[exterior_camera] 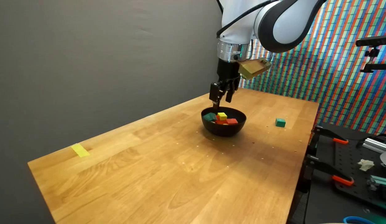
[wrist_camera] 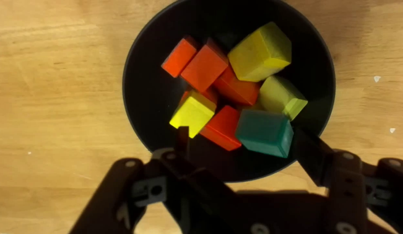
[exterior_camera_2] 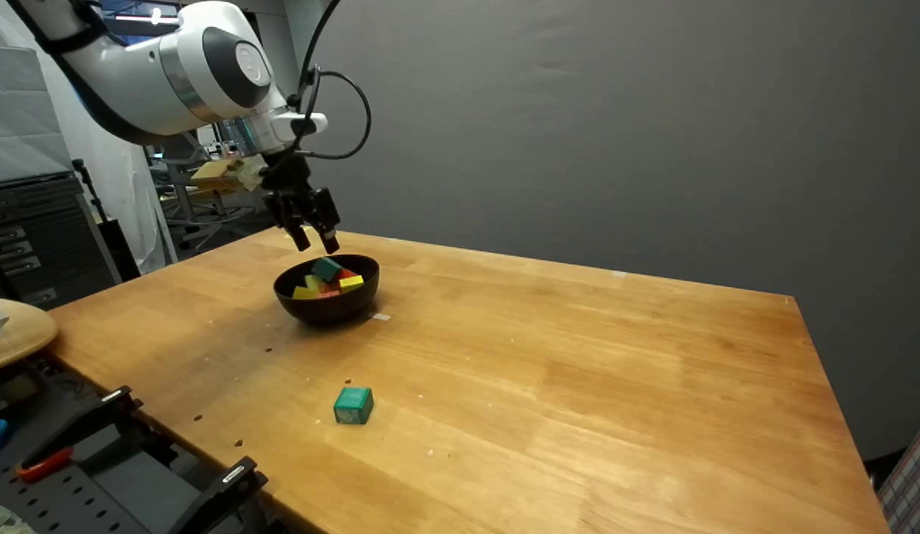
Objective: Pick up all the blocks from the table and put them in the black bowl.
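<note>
The black bowl (exterior_camera: 224, 131) stands on the wooden table (exterior_camera: 168, 174); it also shows in an exterior view (exterior_camera_2: 328, 313) and in the wrist view (wrist_camera: 146, 107). It holds several red, yellow and dark blue-green blocks, among them a red block (wrist_camera: 204, 68), a bright yellow block (wrist_camera: 193, 113) and a dark blue-green block (wrist_camera: 263, 131). One green block (exterior_camera: 280, 122) lies alone on the table, apart from the bowl, and shows in an exterior view too (exterior_camera_2: 353, 406). My gripper (exterior_camera_2: 317, 248) is open and empty, just above the bowl, with its fingers (wrist_camera: 241, 135) pointing down.
A flat pale-yellow strip (exterior_camera: 80, 150) lies near a table corner. Black clamps with orange tips (exterior_camera: 331, 135) sit on a dark pegboard beside the table. A grey wall (exterior_camera: 102, 62) runs along the long side. A round wooden board (exterior_camera_2: 18, 337) sits by another edge.
</note>
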